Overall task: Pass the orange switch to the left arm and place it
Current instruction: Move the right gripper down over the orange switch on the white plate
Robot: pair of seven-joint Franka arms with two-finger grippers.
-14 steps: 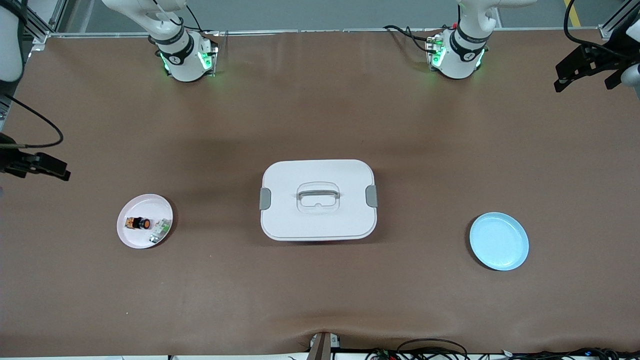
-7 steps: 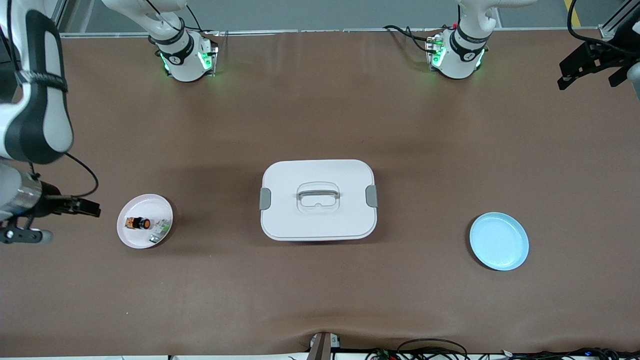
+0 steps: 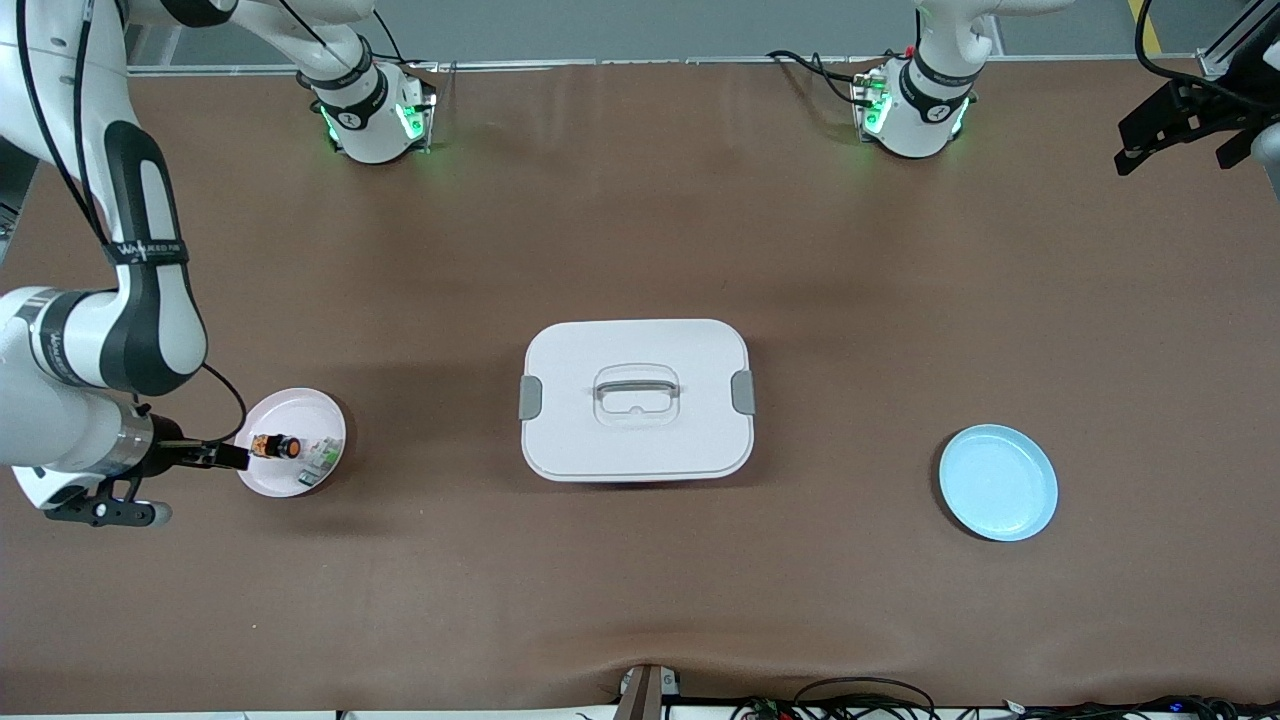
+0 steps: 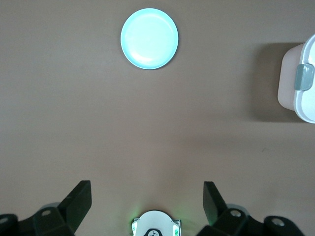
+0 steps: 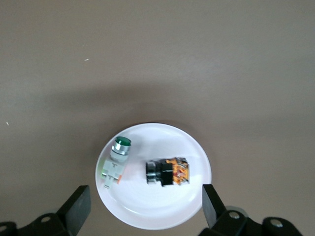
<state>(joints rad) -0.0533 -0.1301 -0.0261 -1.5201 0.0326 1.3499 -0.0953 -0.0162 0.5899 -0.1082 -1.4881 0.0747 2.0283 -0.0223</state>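
Note:
The orange switch (image 3: 275, 446) (image 5: 167, 173) lies on its side on a pink plate (image 3: 292, 408) (image 5: 152, 209) toward the right arm's end of the table. Its black body has an orange end. My right gripper (image 3: 235, 457) (image 5: 145, 191) hangs open, low over the plate's rim at that end, with nothing between its fingers. The white lidded box (image 3: 636, 400) (image 4: 301, 83) stands mid-table. My left gripper (image 3: 1178, 140) (image 4: 146, 186) waits open, high over the corner at the left arm's end near the bases.
A small green-and-white part (image 3: 318, 458) (image 5: 115, 160) shares the pink plate, beside the switch. A light blue plate (image 3: 997, 482) (image 4: 149, 38) sits toward the left arm's end. The left arm's base (image 4: 155, 225) shows below its gripper.
The right arm has swung in over its end of the table, bringing its open gripper down to the pink plate's edge. The left gripper has barely shifted.

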